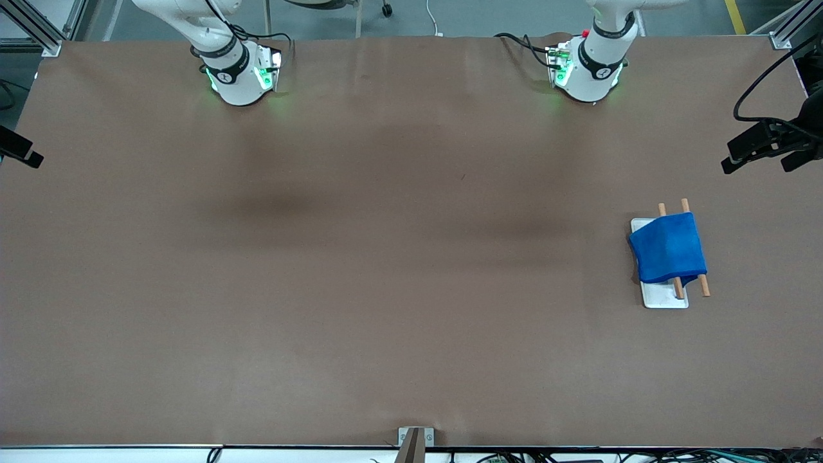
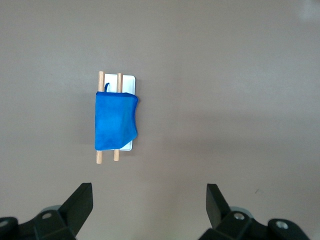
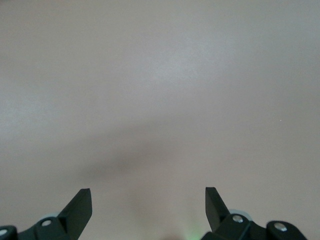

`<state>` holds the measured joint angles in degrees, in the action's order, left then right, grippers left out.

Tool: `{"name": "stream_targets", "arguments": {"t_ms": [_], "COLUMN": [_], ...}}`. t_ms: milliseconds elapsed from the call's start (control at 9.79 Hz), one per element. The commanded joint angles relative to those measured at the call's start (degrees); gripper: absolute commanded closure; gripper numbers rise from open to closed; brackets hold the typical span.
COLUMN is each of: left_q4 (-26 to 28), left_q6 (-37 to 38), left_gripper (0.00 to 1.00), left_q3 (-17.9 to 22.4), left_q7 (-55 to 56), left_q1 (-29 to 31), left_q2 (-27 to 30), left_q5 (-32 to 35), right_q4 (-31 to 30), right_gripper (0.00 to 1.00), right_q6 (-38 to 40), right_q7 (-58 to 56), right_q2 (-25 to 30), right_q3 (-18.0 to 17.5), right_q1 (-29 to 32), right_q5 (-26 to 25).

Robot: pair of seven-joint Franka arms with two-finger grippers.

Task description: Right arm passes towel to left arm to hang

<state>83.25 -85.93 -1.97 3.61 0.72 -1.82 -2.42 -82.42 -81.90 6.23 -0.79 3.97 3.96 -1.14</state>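
The blue towel (image 1: 669, 247) hangs draped over two wooden rods (image 1: 703, 286) of a small rack on a white base plate (image 1: 665, 297), toward the left arm's end of the table. In the left wrist view the towel (image 2: 115, 121) covers the middle of the rods (image 2: 100, 80), well clear of my left gripper (image 2: 149, 200), which is high above the table, open and holding nothing. My right gripper (image 3: 148, 200) is open too, with only bare brown table under it. In the front view the arms' bases show, and so do the grippers.
The right arm's base (image 1: 238, 71) and the left arm's base (image 1: 588, 64) stand along one long edge of the table. My black grippers (image 1: 768, 145) (image 1: 19, 151) jut in at the table's two ends. A metal bracket (image 1: 415, 440) sits at the edge nearest the front camera.
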Motion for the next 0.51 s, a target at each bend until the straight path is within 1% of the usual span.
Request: {"name": "stream_targets", "arguments": {"t_ms": [0,102,409], "left_q4": [1.56,1.91,2.09], "left_q6": [1.55,1.55,1.55], "left_gripper": [0.0,0.0,0.0], "left_q3": [-0.5,-0.84,-1.2], "left_q7": [-0.17,-0.18,-0.18], "left_q1": [-0.28,-0.28,-0.19], "left_q2": [-0.47,-0.03,-0.03], "left_q5": [1.54,3.28,3.74], "right_q4": [-0.46,-0.46,-0.46], "right_gripper": [0.0,0.0,0.0], "right_q6": [0.16,0.25,0.25], "right_q7": [0.1,0.1,-0.69], "right_q2": [0.7,0.7,0.7], "right_q3": [-0.19,-0.19,-0.19], "right_q1": [-0.01,-0.09,-0.01], "right_q5": [-0.17,-0.26,-0.17]}}
